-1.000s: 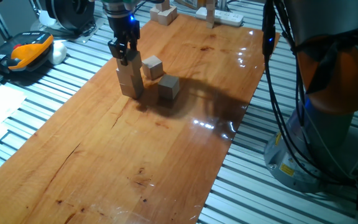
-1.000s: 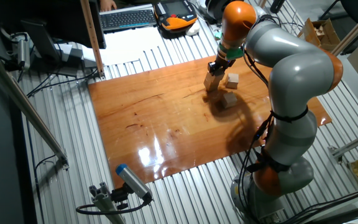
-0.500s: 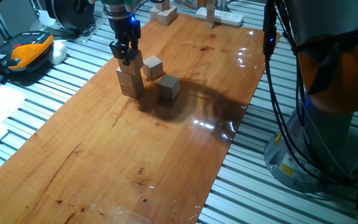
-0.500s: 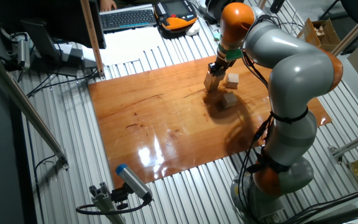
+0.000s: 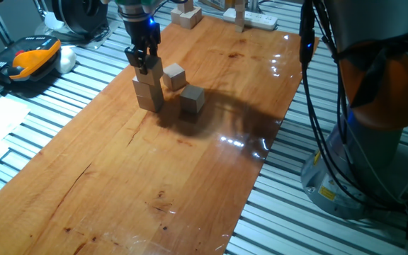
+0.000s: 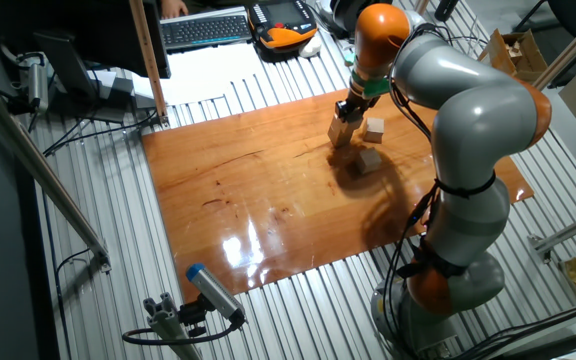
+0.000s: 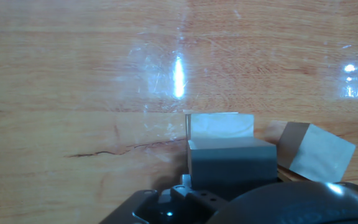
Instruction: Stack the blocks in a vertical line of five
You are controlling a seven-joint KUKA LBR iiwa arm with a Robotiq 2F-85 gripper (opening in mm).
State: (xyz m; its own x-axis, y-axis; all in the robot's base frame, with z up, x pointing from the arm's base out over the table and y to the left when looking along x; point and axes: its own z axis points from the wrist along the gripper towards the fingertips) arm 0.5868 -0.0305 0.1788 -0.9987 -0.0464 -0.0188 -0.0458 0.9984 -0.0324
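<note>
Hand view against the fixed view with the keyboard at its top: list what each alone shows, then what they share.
Only the hand view: a close look down at the top block of the stack with a loose block just to its right. Only the fixed view: the whole arm, the keyboard, the gripper at the stack's top, and a second loose block. Both: the wooden board, the stack and the nearer loose block.
</note>
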